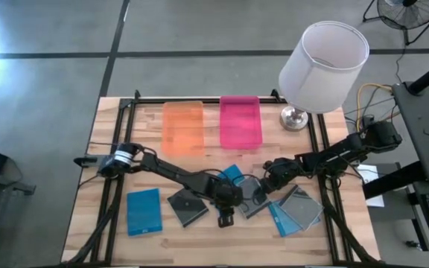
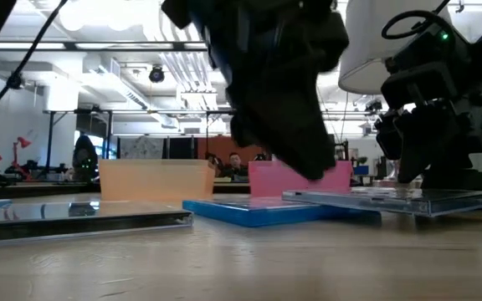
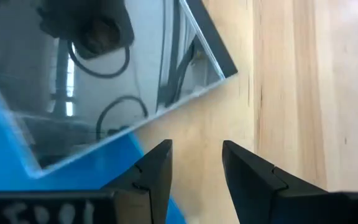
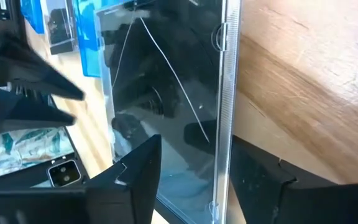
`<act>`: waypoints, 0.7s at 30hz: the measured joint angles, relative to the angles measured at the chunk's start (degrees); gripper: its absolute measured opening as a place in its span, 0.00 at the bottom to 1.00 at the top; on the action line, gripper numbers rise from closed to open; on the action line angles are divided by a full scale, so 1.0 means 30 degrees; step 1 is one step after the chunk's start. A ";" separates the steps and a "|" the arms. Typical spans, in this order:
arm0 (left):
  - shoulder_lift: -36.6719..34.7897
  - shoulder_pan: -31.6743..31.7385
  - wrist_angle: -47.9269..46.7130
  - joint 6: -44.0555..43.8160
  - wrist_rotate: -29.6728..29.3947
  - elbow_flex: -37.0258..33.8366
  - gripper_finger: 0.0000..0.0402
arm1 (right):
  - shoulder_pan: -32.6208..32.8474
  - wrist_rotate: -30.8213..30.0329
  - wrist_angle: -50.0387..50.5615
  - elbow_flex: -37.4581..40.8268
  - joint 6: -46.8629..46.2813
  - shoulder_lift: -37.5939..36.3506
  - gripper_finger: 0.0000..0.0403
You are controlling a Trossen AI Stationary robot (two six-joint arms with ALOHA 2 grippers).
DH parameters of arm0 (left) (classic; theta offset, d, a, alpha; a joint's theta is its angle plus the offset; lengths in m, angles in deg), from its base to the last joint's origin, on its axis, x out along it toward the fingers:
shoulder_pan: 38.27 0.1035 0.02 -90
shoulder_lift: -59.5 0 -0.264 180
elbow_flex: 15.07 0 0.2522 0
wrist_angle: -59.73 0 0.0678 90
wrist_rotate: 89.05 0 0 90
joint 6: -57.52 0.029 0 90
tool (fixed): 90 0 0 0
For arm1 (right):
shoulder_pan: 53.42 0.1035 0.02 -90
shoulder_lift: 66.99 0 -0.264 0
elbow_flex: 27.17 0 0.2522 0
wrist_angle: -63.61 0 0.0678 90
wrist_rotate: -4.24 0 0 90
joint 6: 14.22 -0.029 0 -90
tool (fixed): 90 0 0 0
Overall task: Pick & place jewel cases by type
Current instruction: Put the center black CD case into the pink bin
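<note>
Several jewel cases lie flat on the wooden table. A blue one (image 1: pixel 143 211) and a grey one (image 1: pixel 188 206) are at the near left, and a mixed blue and grey pile (image 1: pixel 298 212) is at the near right. In the middle, a grey clear case (image 1: pixel 253 197) rests partly on a blue case (image 1: pixel 233 175). My left gripper (image 1: pixel 226 212) hovers open beside that clear case (image 3: pixel 104 81), its fingers over bare wood. My right gripper (image 1: pixel 270 179) is open and points down over the clear case (image 4: pixel 166 93), one finger on each side of its long edge. My right gripper (image 4: pixel 194 180) comes from above and straddles the clear case's hinged edge (image 4: pixel 221 124). One finger (image 4: pixel 135 174) is over the lid and the other (image 4: pixel 260 180) over the wood. The case lies flat. Whether either finger touches it, I cannot tell.
A translucent orange tray (image 1: pixel 182 126) and a pink tray (image 1: pixel 240 121) stand side by side at the far middle of the table. A white-shaded lamp (image 1: pixel 322 63) stands at the far right corner. Black rails (image 1: pixel 315 141) run along the table's sides. People show in the room beyond.
</note>
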State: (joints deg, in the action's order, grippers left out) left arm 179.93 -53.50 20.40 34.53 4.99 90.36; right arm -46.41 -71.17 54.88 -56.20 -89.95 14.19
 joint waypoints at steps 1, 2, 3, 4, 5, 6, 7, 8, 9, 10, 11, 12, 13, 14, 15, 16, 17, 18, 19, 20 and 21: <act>0.0184 -0.0001 -0.0001 -0.0301 0.0058 -0.0018 0.31 | 0.0000 0.0000 0.0042 -0.0007 -0.0007 -0.0004 0.43; 0.0325 0.0011 0.0244 -0.0765 0.0260 0.0000 0.31 | 0.0000 0.0000 0.0132 -0.0018 -0.0004 -0.0007 0.43; 0.0419 0.0021 0.0500 -0.1096 0.0457 0.0030 0.31 | 0.0000 0.0000 0.0162 -0.0029 -0.0003 -0.0007 0.44; 0.0542 0.0025 0.0627 -0.1277 0.0494 0.0033 0.31 | 0.0000 0.0006 0.0197 -0.0036 -0.0009 -0.0007 0.44; 0.0699 0.0032 0.0702 -0.1372 0.0487 0.0033 0.31 | 0.0000 0.0007 0.0228 -0.0039 -0.0031 -0.0007 0.45; 0.0910 0.0038 0.0998 -0.1385 0.0489 0.0033 0.31 | 0.0000 0.0007 0.0262 -0.0085 -0.0050 -0.0007 0.45; 0.1098 0.0084 0.1361 -0.1420 0.0489 0.0037 0.31 | 0.0036 0.0007 0.0310 -0.0121 -0.0044 -0.0001 0.45; 0.1303 0.0171 0.1484 -0.1556 0.0494 0.0094 0.31 | 0.0130 0.0007 0.0392 -0.0186 -0.0003 0.0005 0.45; 0.1470 0.0252 0.1515 -0.1785 0.0498 0.0161 0.31 | 0.0246 -0.0008 0.0456 -0.0274 0.0102 0.0022 0.45; 0.1689 0.0354 0.1656 -0.1959 0.0566 0.0271 0.31 | 0.0359 -0.0025 0.0546 -0.0359 0.0231 0.0022 0.45; 0.1839 0.0460 0.1820 -0.2095 0.0594 0.0365 0.31 | 0.0478 -0.0031 0.0597 -0.0416 0.0294 0.0022 0.45; 0.1979 0.0548 0.1839 -0.2148 0.0746 0.0388 0.31 | 0.0569 -0.0054 0.0656 -0.0479 0.0304 0.0029 0.45; 0.2136 0.0620 0.1843 -0.2173 0.0985 0.0472 0.31 | 0.0619 -0.0068 0.0703 -0.0533 0.0325 0.0029 0.45; 0.2284 0.0671 0.1844 -0.2218 0.1124 0.0587 0.31 | 0.0641 -0.0082 0.0755 -0.0587 0.0367 0.0029 0.45; 0.2402 0.0709 0.1858 -0.2267 0.1284 0.0709 0.31 | 0.0640 -0.0099 0.0885 -0.0631 0.0374 0.0029 0.45; 0.2470 0.0737 0.1864 -0.2308 0.1401 0.0822 0.31 | 0.0635 -0.0165 0.0979 -0.0656 0.0364 0.0029 0.45; 0.2558 0.0744 0.1839 -0.2305 0.1461 0.0956 0.31 | 0.0641 -0.0244 0.0985 -0.0656 0.0371 0.0029 0.45; 0.2633 0.0750 0.1830 -0.2239 0.1477 0.1100 0.31 | 0.0648 -0.0299 0.0985 -0.0656 0.0364 0.0029 0.45; 0.2646 0.0757 0.1823 -0.2153 0.1431 0.1200 0.31 | 0.0648 -0.0299 0.0978 -0.0656 0.0364 0.0022 0.45; 0.2660 0.0763 0.1810 -0.2043 0.1347 0.1278 0.31 | 0.0648 -0.0312 0.0972 -0.0656 0.0371 0.0022 0.45; 0.2668 0.0786 0.1805 -0.1980 0.1275 0.1327 0.31 | 0.0654 -0.0344 0.0976 -0.0656 0.0366 -0.0024 0.44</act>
State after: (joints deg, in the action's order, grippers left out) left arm 187.94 -51.14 25.82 28.59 8.82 94.34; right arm -44.45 -72.21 57.81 -58.16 -88.85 14.12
